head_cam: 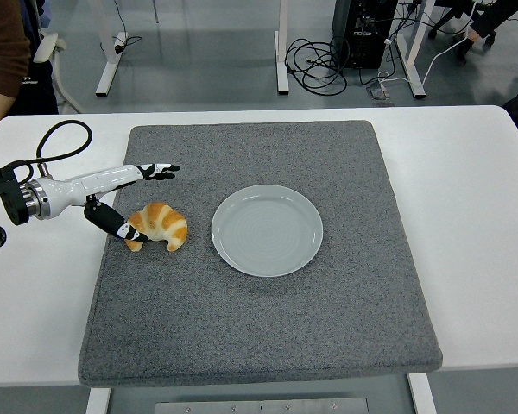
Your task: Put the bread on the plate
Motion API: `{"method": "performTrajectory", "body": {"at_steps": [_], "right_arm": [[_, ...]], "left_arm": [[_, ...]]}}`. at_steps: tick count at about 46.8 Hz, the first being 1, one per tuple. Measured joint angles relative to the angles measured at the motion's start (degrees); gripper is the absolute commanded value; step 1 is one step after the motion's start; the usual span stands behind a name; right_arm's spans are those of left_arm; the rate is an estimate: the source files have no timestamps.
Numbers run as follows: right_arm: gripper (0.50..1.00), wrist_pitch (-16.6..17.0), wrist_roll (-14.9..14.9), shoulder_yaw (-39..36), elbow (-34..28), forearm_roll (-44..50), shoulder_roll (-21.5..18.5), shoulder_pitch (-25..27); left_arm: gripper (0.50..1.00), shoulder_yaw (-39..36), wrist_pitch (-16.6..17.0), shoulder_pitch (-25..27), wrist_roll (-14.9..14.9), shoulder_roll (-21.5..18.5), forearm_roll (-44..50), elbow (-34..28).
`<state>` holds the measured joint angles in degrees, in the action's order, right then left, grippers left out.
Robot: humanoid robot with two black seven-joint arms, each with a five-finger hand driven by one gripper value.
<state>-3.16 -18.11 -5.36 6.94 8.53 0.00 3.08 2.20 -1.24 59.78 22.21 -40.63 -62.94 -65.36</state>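
A golden croissant-shaped bread [161, 226] lies on the grey mat, left of a round pale plate [267, 229] with nothing on it. My left hand [138, 200] reaches in from the left edge with its fingers spread. The upper fingers [162, 171] point right above the bread. The thumb [121, 228] touches the bread's left end. The hand holds nothing. My right arm is out of view.
The grey mat [268, 345] covers the middle of the white table [475, 190]. A person's arm in a brown sleeve [2, 52] shows at the top left. Desk legs and cables stand on the floor beyond the table.
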Motion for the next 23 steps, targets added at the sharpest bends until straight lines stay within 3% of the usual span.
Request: {"method": "performTrajectory", "body": {"at_steps": [23], "right_arm": [[1.000,0.0,0.0,0.0,0.0,0.0,0.0,-0.1]], "left_arm": [[0.963,0.0,2.5,-2.8,3.1,2.8,0.2,4.7]]}}
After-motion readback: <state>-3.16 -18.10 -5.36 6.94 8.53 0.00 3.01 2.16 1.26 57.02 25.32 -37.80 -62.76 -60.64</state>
